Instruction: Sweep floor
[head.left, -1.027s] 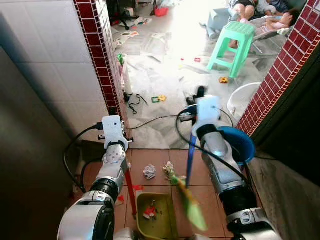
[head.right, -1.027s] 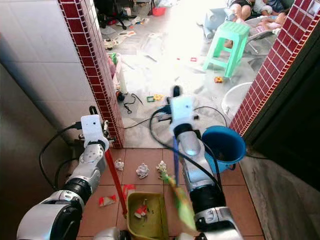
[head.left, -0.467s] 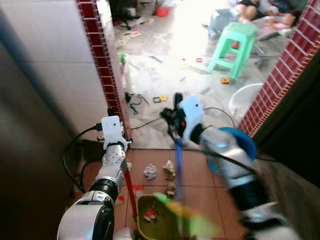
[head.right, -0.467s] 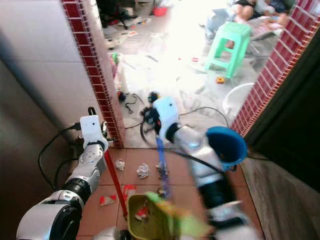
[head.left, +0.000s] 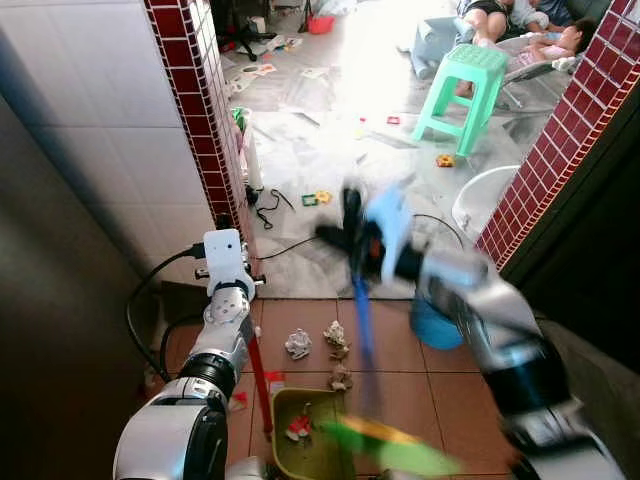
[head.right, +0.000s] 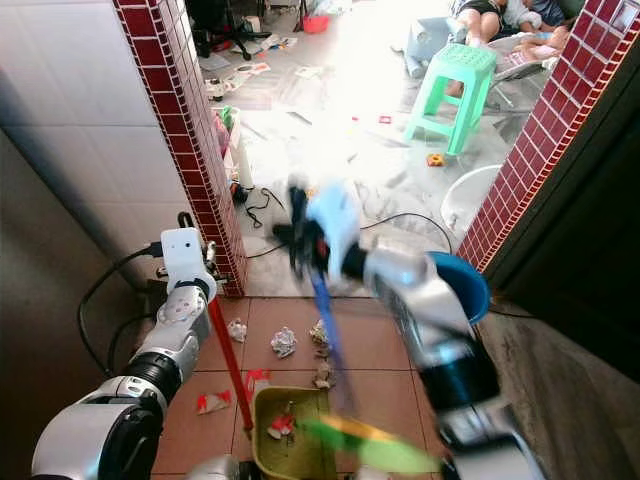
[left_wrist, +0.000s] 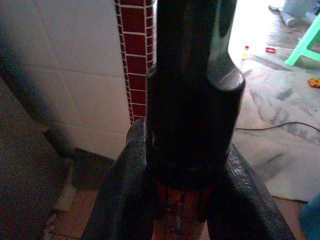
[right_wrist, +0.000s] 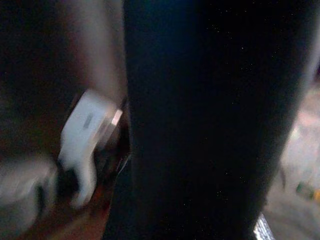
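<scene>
A yellow-green dustpan (head.left: 305, 447) with scraps in it rests on the terracotta tiles. Its red handle (head.left: 258, 368) rises to my left gripper (head.left: 240, 300), which is shut on it; the left wrist view shows the black fingers (left_wrist: 116, 199) clamped on the red handle (left_wrist: 180, 207). My right gripper (head.left: 358, 238), blurred by motion, is shut on the broom's blue handle (head.left: 363, 320). The green bristles (head.left: 392, 452) lie smeared low beside the dustpan's right side. Crumpled paper (head.left: 298, 343) and two small litter clumps (head.left: 338, 355) lie just beyond the dustpan.
A red-tiled pillar (head.left: 205, 110) and white wall stand on the left, a red-tiled wall (head.left: 560, 150) on the right. A blue bucket (head.left: 435, 325), a white basin (head.left: 487, 195), black cables (head.left: 290, 243), a green stool (head.left: 470, 85) and scattered litter lie ahead. A person (head.left: 520, 15) sits far back.
My right arm has swung left with the broom, and the bristles have swept across toward the dustpan. One litter clump now lies nearer the dustpan. The left arm has held still.
</scene>
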